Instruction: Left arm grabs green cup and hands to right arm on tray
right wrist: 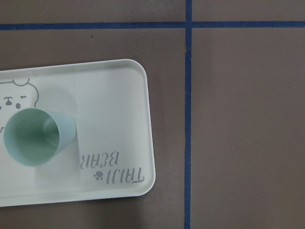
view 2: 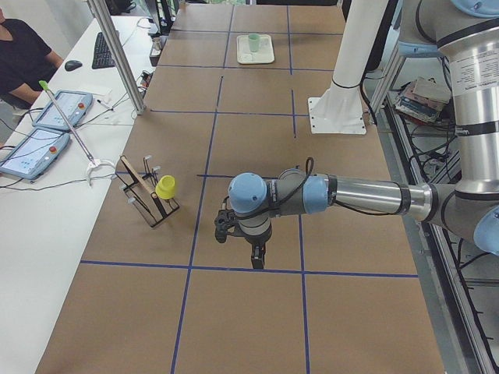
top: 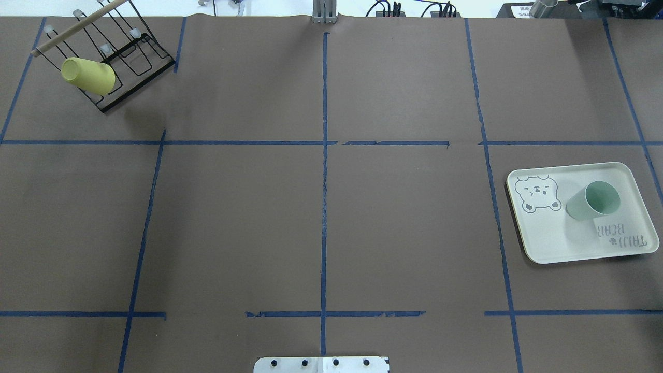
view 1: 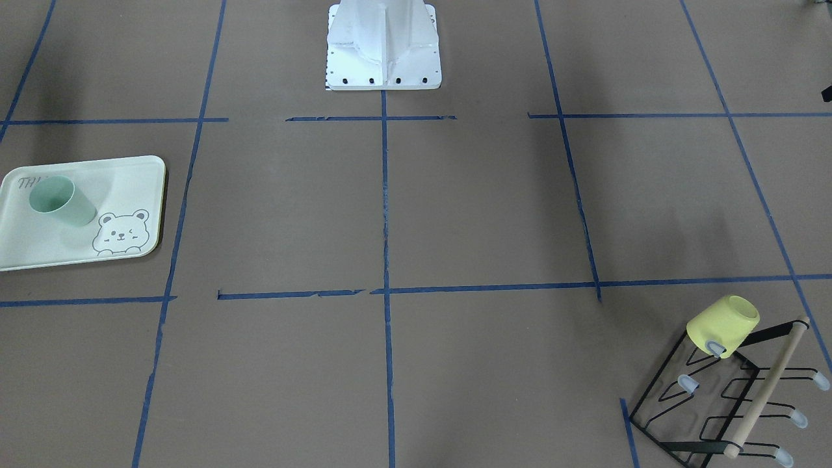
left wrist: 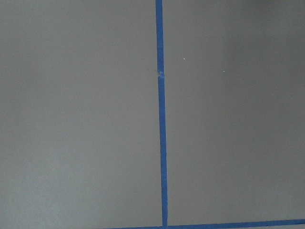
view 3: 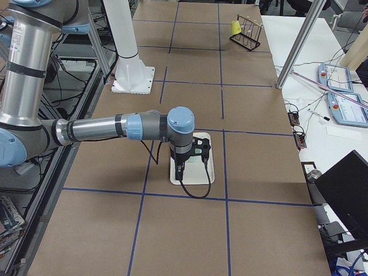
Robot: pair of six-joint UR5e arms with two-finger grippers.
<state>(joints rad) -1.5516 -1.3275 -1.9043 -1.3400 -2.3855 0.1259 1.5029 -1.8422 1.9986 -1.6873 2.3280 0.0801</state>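
Note:
The green cup (view 1: 62,200) stands upright on the tray (view 1: 39,247), mouth up, beside the bear drawing. It also shows in the overhead view (top: 593,200), the right wrist view (right wrist: 38,137) and far off in the exterior left view (view 2: 253,40). The tray also shows in the overhead view (top: 559,241) and the right wrist view (right wrist: 114,105). My right gripper (view 3: 192,156) hovers high above the tray (view 3: 192,177). My left gripper (view 2: 242,243) hangs over bare table near the rack. Both show only in side views, so I cannot tell whether they are open or shut.
A yellow-green cup (view 1: 723,325) hangs on a black wire rack (view 1: 715,406) with a wooden handle at the far left corner; they also show in the overhead view, cup (top: 89,75) and rack (top: 132,52). A white post stands at the table's edge. Blue tape lines grid the brown table.

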